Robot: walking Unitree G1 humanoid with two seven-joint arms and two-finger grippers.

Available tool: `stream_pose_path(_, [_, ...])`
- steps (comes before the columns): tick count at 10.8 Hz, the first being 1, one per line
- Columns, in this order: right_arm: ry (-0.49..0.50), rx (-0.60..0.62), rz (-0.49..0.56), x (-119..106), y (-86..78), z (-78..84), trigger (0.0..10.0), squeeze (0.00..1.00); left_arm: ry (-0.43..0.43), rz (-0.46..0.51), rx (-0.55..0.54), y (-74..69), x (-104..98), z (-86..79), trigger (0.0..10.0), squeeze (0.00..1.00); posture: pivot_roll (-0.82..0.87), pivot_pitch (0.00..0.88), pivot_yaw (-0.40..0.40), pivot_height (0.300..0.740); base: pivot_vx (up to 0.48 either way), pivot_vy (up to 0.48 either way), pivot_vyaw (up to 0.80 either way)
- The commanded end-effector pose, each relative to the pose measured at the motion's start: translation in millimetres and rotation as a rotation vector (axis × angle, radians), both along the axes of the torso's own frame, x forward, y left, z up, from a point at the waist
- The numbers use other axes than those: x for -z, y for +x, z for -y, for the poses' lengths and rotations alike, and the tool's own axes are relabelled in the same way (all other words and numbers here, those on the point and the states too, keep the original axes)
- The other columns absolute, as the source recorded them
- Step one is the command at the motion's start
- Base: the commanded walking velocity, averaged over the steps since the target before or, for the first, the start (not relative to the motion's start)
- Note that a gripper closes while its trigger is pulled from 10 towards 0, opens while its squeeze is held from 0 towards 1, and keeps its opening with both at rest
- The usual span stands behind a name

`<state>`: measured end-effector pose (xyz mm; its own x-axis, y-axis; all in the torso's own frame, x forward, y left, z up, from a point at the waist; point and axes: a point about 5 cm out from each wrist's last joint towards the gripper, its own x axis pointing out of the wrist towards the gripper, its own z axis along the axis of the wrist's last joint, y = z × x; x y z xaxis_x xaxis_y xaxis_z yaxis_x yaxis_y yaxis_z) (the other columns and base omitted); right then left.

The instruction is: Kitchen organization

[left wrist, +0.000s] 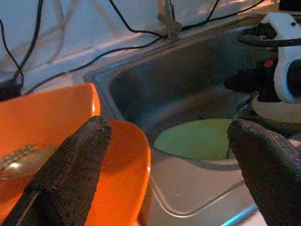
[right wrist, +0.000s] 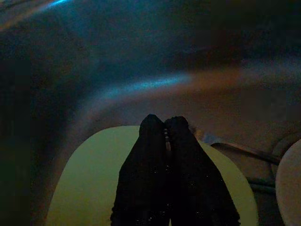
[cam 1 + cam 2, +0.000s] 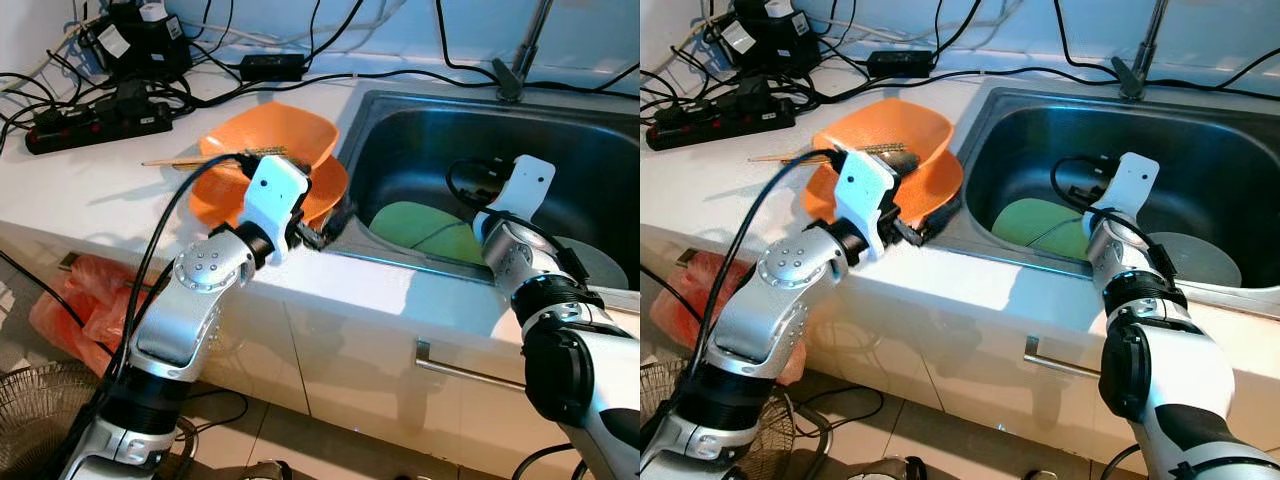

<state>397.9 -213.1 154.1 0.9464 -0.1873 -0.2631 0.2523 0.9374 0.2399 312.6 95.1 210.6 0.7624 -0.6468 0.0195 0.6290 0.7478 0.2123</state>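
Two orange bowls [image 3: 285, 140], stacked, sit on the white worktop [image 3: 90, 195] just left of the sink [image 3: 590, 150], w/ chopsticks [image 3: 185, 160] resting across them. Left claw [image 1: 174, 160] hovers at the bowls' near right rim, by the sink edge, fingers [image 1: 75, 165] wide apart, gripping nothing. Right claw [image 2: 164, 127] is down in the sink over a green plate [image 3: 420, 225], fingers pressed together; a thin utensil [image 2: 235, 147] lies just beyond the plate. Grey plate [image 3: 590, 262] lies right of the green one. Power strip [image 3: 95, 120] & cables at far left.

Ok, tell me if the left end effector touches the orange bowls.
Cannot tell. The left wrist view shows the open left end effector by the orange bowls, no contact plain.
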Motion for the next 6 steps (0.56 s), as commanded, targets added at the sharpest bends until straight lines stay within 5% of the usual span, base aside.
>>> stream_pose_path(1, [0.026,-0.022,-0.012,-2.1,2.3,-6.1,10.0,0.08,-0.016,-0.019,-0.009,-0.7,-3.7,-5.4,10.0,0.96,0.17,0.095,0.081,0.74,0.0,0.0,0.0])
stream_pose_path(2, [0.038,-0.024,-0.016,-1.1,2.2,-6.7,10.0,1.0,0.005,-0.014,-0.015,0.0,-7.4,-9.6,10.0,0.82,0.17,0.092,0.082,0.74,0.0,0.0,0.0])
stream_pose_path(3, [0.042,-0.022,-0.018,-1.1,2.2,-6.4,10.0,1.0,0.021,-0.015,-0.021,-0.1,-10.5,-11.7,10.0,0.48,0.17,0.091,0.082,0.74,0.0,0.0,0.0])
stream_pose_path(4, [0.04,-0.013,-0.023,-0.8,1.8,-4.7,10.0,1.0,0.084,0.025,-0.055,3.1,-19.1,-18.2,10.0,0.0,0.18,0.089,0.084,0.74,0.0,0.0,0.0])
stream_pose_path(6, [0.042,-0.011,-0.025,-0.4,1.7,-4.8,10.0,1.0,0.044,0.083,-0.24,14.8,-38.3,-38.7,10.0,0.0,0.18,0.084,0.088,0.74,0.0,0.0,0.0])
